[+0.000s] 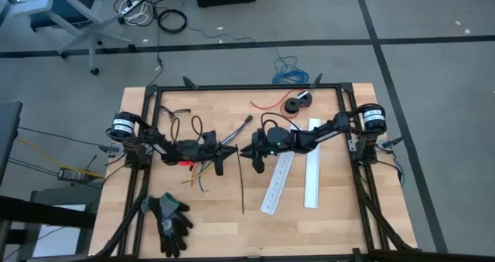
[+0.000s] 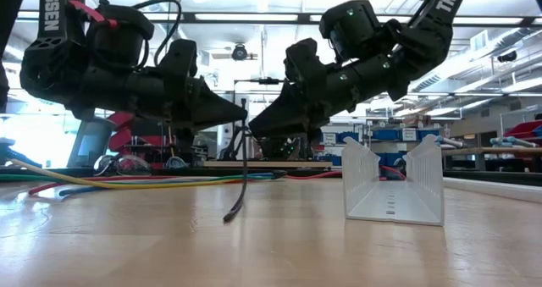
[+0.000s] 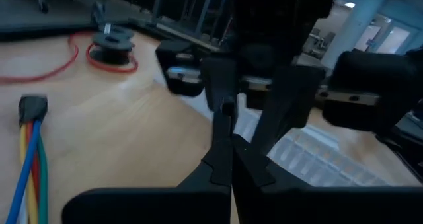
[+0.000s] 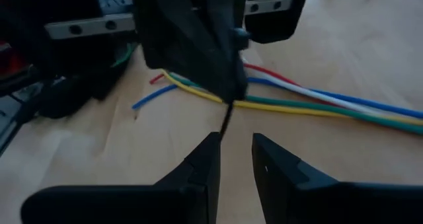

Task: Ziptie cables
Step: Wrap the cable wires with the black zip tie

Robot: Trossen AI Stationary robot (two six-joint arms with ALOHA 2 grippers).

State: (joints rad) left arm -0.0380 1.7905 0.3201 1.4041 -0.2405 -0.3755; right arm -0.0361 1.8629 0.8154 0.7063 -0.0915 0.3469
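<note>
The cables (image 1: 203, 171) lie on the wooden table, a bundle of coloured wires joined at a dark end (image 3: 33, 109); they also show in the right wrist view (image 4: 317, 102). A thin black ziptie (image 2: 240, 168) hangs from my left gripper (image 1: 234, 148), which is shut on it above the table's middle. My right gripper (image 4: 235, 151) faces it from the right, tip to tip, open by a narrow gap. The ziptie (image 4: 226, 123) runs down past the right gripper's fingertips. My left gripper pinches the ziptie near its upper end (image 3: 225, 128) between its two shut fingertips. The fingers lie level and come from the table's left. The ziptie hangs below them in a slight curve, its lower end (image 2: 227, 218) on the table. My right gripper: I cannot tell whether its fingers touch the ziptie.
Two white slotted cable ducts (image 1: 278, 181) (image 1: 312, 165) lie right of the middle. A red wire with a black spool (image 1: 296, 102) sits at the far edge, and black-and-grey gloves (image 1: 170, 219) at the near left. Black cable loops (image 1: 182, 127) lie by the left arm.
</note>
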